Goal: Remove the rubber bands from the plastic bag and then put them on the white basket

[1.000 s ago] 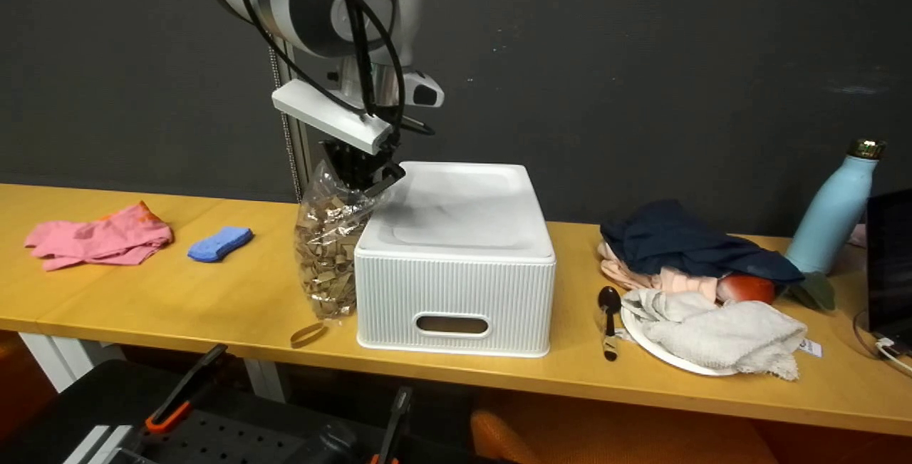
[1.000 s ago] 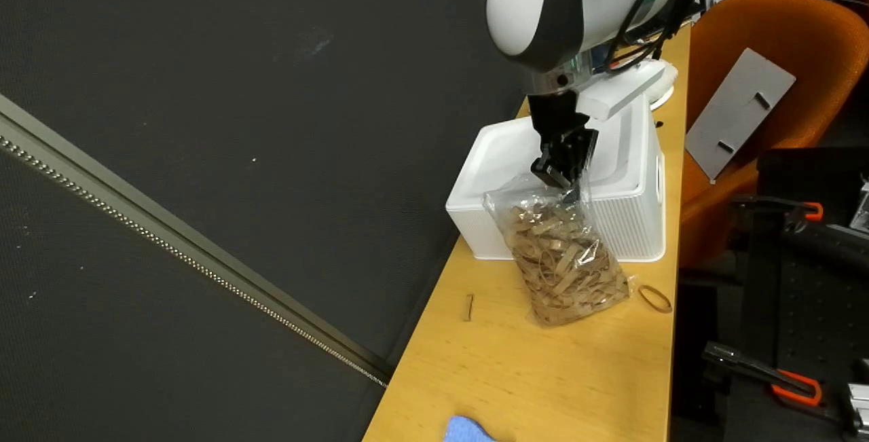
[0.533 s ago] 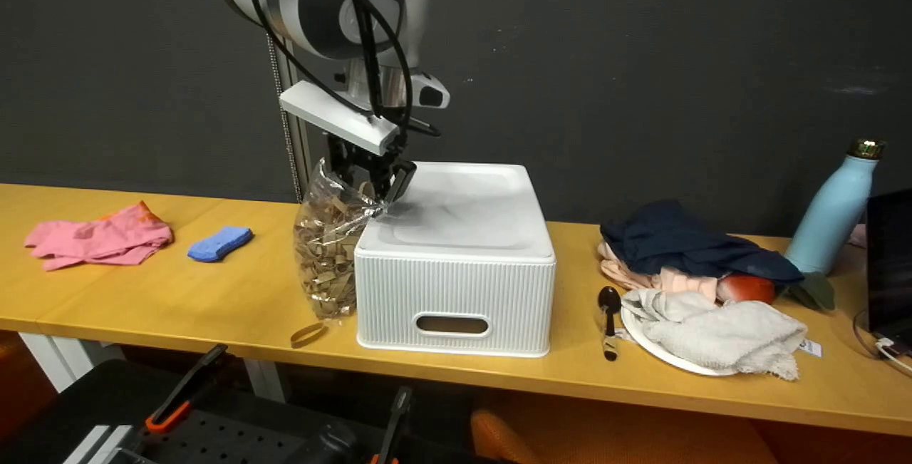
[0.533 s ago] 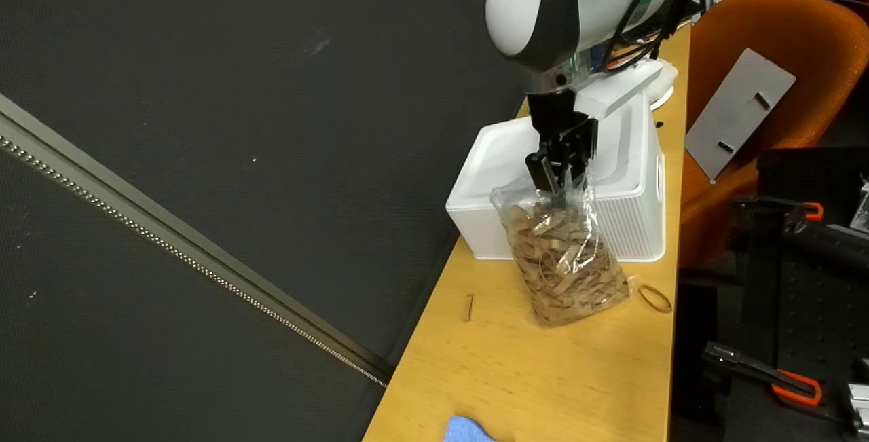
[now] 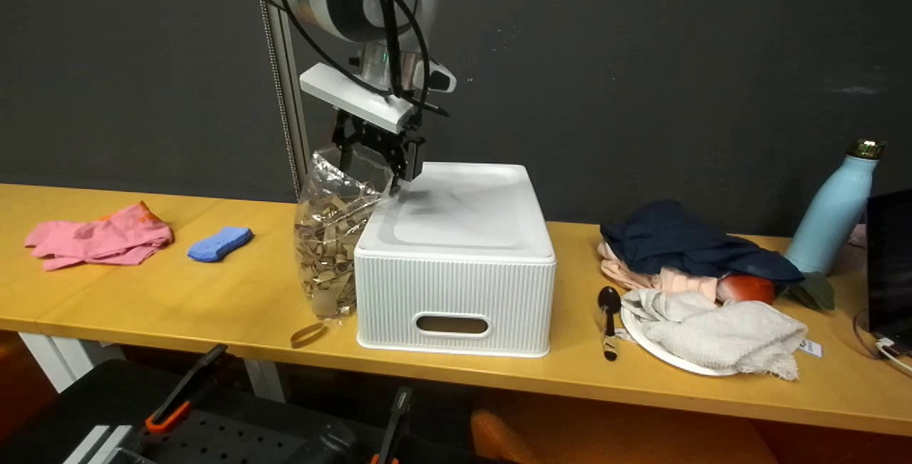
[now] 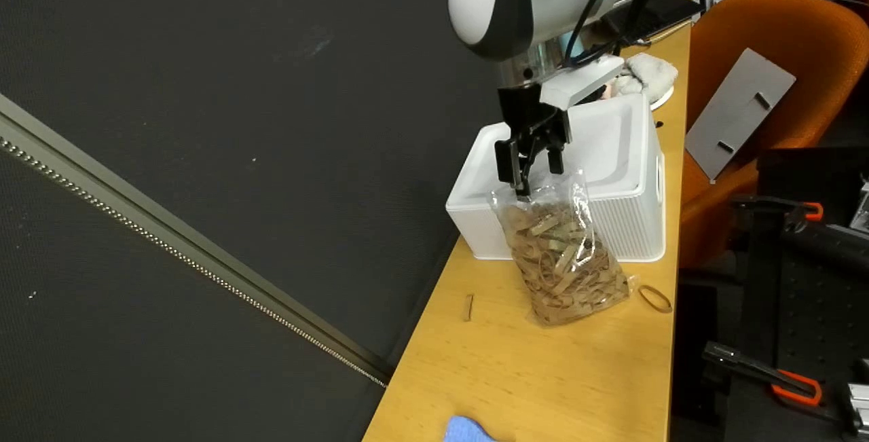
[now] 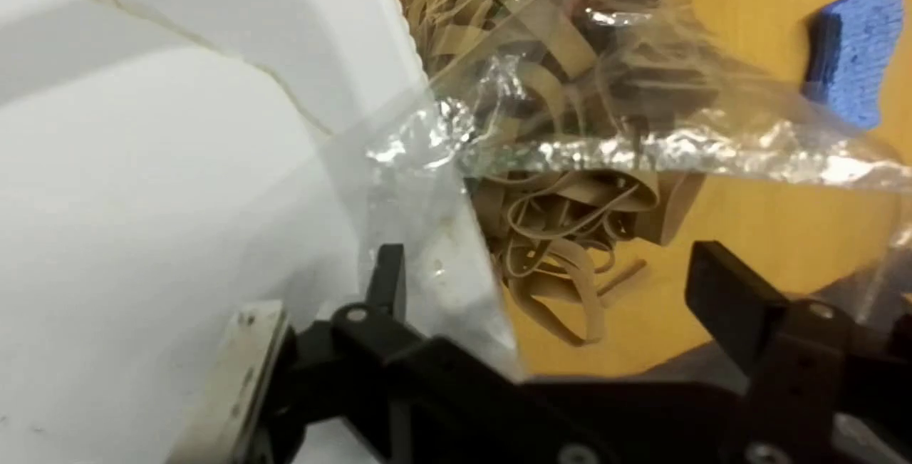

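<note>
In both exterior views the clear plastic bag point(image 5: 329, 168) stands against the side of the white basket point(image 5: 456, 296), its smooth flat face upward. Tan rubber bands point(image 6: 567, 262) fill most of the bag. My gripper point(image 7: 549, 257) is open over the bag's mouth, fingers wide apart with nothing held between them. Loops of rubber bands point(image 7: 563, 264) show below that gap, and clear plastic spreads past the fingers. Whether the fingertips are inside the mouth, I cannot tell. A loose rubber band point(image 6: 655, 298) lies near the table's front edge, and a thinner one point(image 6: 469, 307) farther back.
A blue sponge point(image 5: 220, 244) and a pink cloth point(image 5: 100, 236) lie on the bag's far side from the basket. Beyond the basket are a black spoon point(image 5: 609, 321), a white plate point(image 5: 655, 350) under a grey cloth, dark fabric point(image 5: 684, 239) and a blue bottle point(image 5: 830, 214).
The gripper has opened wide from nearly shut. It has risen and moved slightly toward the basket and the wall. The bag's mouth has spread; the bag has stayed in place.
</note>
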Controlling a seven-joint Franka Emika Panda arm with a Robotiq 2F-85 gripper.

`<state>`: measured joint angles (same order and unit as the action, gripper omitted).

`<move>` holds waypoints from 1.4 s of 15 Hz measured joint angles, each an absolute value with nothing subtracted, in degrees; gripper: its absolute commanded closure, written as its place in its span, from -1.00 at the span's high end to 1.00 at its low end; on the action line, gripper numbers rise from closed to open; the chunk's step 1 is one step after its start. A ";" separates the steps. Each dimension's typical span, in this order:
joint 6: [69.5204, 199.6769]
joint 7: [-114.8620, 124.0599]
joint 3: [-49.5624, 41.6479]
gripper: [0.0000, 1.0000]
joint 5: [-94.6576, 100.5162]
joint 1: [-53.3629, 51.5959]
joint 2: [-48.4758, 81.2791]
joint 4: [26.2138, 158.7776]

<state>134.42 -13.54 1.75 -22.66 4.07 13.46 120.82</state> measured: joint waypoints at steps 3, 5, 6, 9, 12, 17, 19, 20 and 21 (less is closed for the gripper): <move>126.33 -15.95 2.00 1.00 -22.70 4.10 14.31 116.89; 122.00 -16.49 2.27 1.00 -22.70 4.05 13.79 115.48; 120.25 -16.58 2.30 1.00 -22.70 4.03 13.47 115.03; 116.62 -16.61 2.16 1.00 -22.68 4.05 12.53 114.78; 115.77 -16.60 1.59 1.00 -22.52 4.12 12.36 114.79; 115.89 -16.56 0.47 0.45 -21.39 4.33 12.40 114.30; 115.89 -16.54 0.38 0.16 -21.22 4.33 12.54 113.65; 115.91 -16.52 0.38 -0.03 -21.03 4.31 12.66 113.29; 115.91 -16.49 0.39 -0.15 -20.83 4.28 12.85 112.87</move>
<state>115.91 -16.49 0.39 -20.83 4.28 12.85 112.87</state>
